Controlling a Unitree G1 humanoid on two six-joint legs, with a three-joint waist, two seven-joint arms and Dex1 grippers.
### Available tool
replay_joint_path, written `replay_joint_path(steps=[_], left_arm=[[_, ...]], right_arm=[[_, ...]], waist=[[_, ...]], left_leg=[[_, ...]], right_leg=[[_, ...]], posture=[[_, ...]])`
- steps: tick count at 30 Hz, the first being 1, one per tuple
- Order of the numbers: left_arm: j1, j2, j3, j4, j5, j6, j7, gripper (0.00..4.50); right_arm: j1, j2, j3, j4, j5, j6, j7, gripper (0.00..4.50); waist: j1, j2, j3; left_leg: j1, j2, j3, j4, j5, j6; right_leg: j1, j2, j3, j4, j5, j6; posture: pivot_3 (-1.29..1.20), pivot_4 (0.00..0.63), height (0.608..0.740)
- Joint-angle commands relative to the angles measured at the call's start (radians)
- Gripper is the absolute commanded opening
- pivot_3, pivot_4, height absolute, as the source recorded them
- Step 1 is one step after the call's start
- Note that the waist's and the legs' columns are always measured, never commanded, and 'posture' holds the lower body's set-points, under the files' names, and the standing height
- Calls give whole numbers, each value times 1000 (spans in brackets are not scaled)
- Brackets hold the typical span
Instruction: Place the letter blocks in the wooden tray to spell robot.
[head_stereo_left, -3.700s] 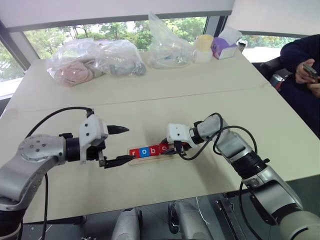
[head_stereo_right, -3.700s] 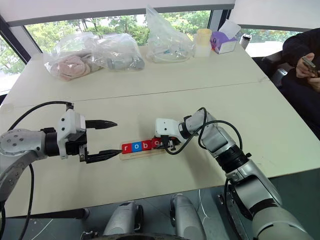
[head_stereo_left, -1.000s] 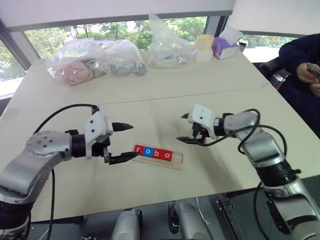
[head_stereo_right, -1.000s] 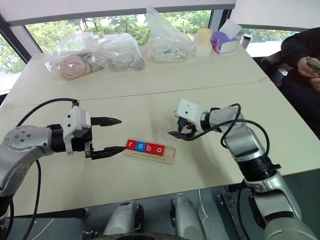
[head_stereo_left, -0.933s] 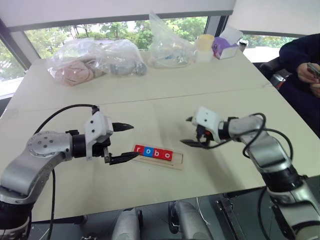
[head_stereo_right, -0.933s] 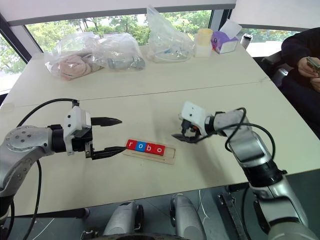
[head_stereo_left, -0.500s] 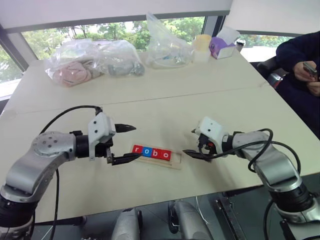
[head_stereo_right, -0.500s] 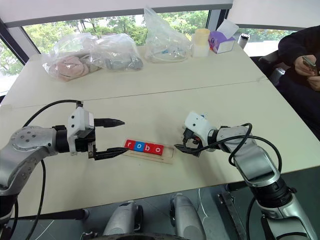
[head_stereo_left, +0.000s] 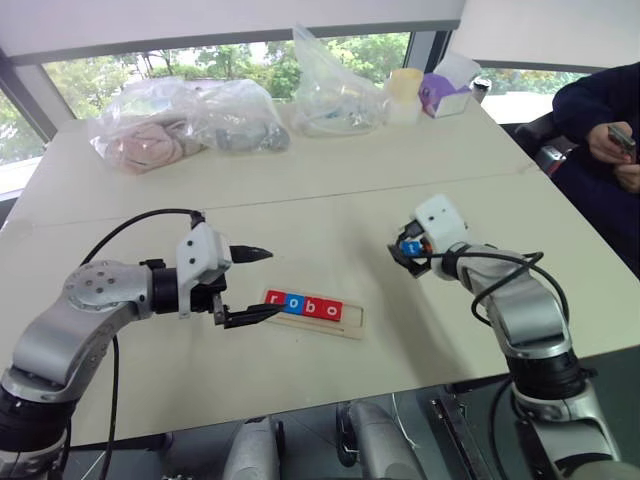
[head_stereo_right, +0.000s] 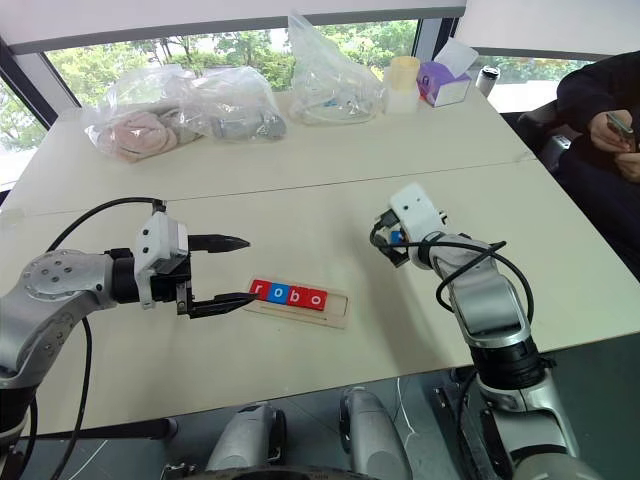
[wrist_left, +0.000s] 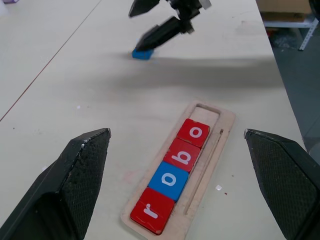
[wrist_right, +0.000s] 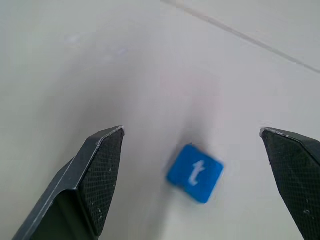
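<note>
The wooden tray (head_stereo_left: 350, 326) lies on the table in front of me. Four letter blocks sit in it reading r, o, b, o: red r (wrist_left: 150, 217), blue o (wrist_left: 170, 181), red b (wrist_left: 184, 155), red o (wrist_left: 196, 132). The slot at its right end (wrist_left: 207, 111) is bare. A blue t block (wrist_right: 195, 173) lies flat on the table beyond and right of the tray. My right gripper (head_stereo_left: 404, 250) hangs open over the t block, its fingers spread to either side. At the tray's left end my left gripper (head_stereo_left: 270, 282) stands open, holding nothing.
Clear plastic bags (head_stereo_left: 185, 120) (head_stereo_left: 335, 90), a pale cup (head_stereo_left: 405, 95) and a purple tissue box (head_stereo_left: 445, 90) stand along the table's far side. A person (head_stereo_left: 600, 120) sits at the right edge holding a phone. A seam crosses the table behind the tray.
My right gripper has swung away from the tray's right end, farther back and to the right, and turned to point at the blue t block. The left arm has moved only slightly.
</note>
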Motion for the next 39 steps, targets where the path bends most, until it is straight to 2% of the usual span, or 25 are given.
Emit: replay_joint_path(steps=[1, 9, 18, 21, 23, 24, 26, 31, 36, 39], left_arm=[[-4, 0, 6, -20, 6, -16, 1, 4500], [-4, -3, 6, -20, 5, -17, 5, 4500], [6, -1, 13, -30, 2, -14, 9, 4500], [7, -3, 11, -33, 3, -14, 11, 4500], [7, -4, 8, -33, 4, -16, 12, 4500], [7, -5, 7, -32, 4, -17, 11, 4500], [4, -9, 3, -30, 6, -18, 13, 4500], [-3, -22, -13, -23, 9, -23, 10, 4500], [-8, -32, -25, -12, 12, -28, 2, 4500], [-12, -37, -34, 0, 14, -35, -6, 4500]], right_arm=[[-33, 82, -94, 10, -2, 96, -101, 4405], [-24, 208, -117, 72, 12, 126, -193, 4405], [10, 245, -96, 124, 8, 94, -228, 4405], [14, 245, -101, 141, 9, 82, -236, 3626], [15, 244, -102, 152, 12, 76, -240, 2562], [15, 245, -104, 155, 14, 74, -241, 2301], [15, 249, -114, 154, 23, 88, -243, 1270], [49, 216, -125, 20, 51, 214, -220, 1180], [123, 158, -140, -280, 121, 473, -161, 1180], [188, 139, -167, -410, 161, 528, -147, 1180]], waist=[[0, 0, 0], [-3, 0, 0], [-4, 0, 0], [-4, 0, 0], [-4, 0, 0], [-2, 0, -1], [0, -1, -1], [4, -1, -1], [4, -1, -1], [1, -1, -1]], left_leg=[[0, 0, 0, 0, 0, 0], [0, 0, 0, 0, 0, 0], [0, 0, 0, 0, 0, 0], [1, 0, 0, 0, 0, 0], [1, 0, 0, 0, 0, 0], [1, 0, 0, 0, 0, 0], [1, 0, 0, 0, 0, 0], [0, 0, 0, 0, 0, 0], [-1, 0, -1, -1, 0, 0], [-1, 0, -1, -2, 0, 0]], right_leg=[[0, 0, 0, 0, 0, 0], [0, 0, 0, 0, 0, 0], [0, 0, 0, 0, 0, 0], [1, 0, 0, 0, 0, 0], [1, 0, 0, 0, 0, 0], [1, 0, 0, 0, 0, 0], [1, 0, 0, 0, 0, 0], [1, -1, 0, -1, 0, 0], [0, -1, 0, -1, -1, 2], [0, -1, 0, -1, -2, 2]], posture=[[0, 150, 740], [0, 150, 740], [0, 150, 740], [0, 150, 740], [0, 150, 740], [0, 150, 740], [0, 150, 740], [0, 150, 740], [0, 150, 740], [0, 150, 740]])
